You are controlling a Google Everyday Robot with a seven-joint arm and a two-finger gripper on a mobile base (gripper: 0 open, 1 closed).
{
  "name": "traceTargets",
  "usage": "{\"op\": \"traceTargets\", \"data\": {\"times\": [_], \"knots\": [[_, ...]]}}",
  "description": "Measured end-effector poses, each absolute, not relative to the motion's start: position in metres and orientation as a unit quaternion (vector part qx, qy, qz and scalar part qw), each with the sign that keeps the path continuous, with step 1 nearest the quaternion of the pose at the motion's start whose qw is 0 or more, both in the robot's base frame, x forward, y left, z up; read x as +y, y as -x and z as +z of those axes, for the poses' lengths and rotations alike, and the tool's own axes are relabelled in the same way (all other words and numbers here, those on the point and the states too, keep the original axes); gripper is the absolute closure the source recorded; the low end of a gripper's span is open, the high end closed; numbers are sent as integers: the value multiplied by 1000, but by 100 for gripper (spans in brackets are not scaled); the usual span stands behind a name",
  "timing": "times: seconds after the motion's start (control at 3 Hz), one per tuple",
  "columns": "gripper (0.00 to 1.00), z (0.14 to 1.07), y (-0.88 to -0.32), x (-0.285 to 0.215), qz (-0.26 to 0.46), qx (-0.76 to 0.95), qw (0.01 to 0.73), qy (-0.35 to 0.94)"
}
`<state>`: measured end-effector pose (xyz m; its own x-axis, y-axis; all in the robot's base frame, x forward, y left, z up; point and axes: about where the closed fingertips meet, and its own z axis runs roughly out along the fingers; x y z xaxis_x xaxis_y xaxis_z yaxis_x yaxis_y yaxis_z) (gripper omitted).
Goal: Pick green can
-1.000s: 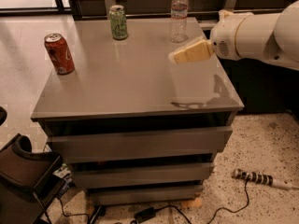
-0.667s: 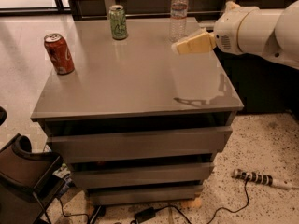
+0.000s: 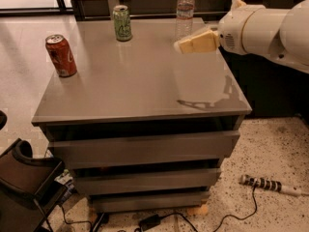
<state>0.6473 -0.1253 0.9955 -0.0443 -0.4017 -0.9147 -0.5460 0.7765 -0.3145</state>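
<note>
The green can [image 3: 122,23] stands upright near the far edge of the grey cabinet top [image 3: 140,76], left of centre. It is light green with a silver top and dark markings. My gripper [image 3: 186,43] reaches in from the right on a white arm [image 3: 270,28], hovering above the far right part of the top. It is well to the right of the green can and just in front of the clear bottle [image 3: 185,11].
A red cola can [image 3: 61,55] stands near the left edge of the top. The cabinet has drawers below. A dark chair [image 3: 24,182] sits at the lower left. A cable and a striped handle [image 3: 268,184] lie on the speckled floor.
The gripper and arm have moved a little up and away, toward the far edge near the bottle. The cans and bottle have not moved.
</note>
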Motion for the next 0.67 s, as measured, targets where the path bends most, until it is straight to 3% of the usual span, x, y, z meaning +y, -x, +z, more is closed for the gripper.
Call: {"op": "traceTargets", "data": {"times": [0.67], "knots": [[0,967,-754,-37,139,681,622,360]]}}
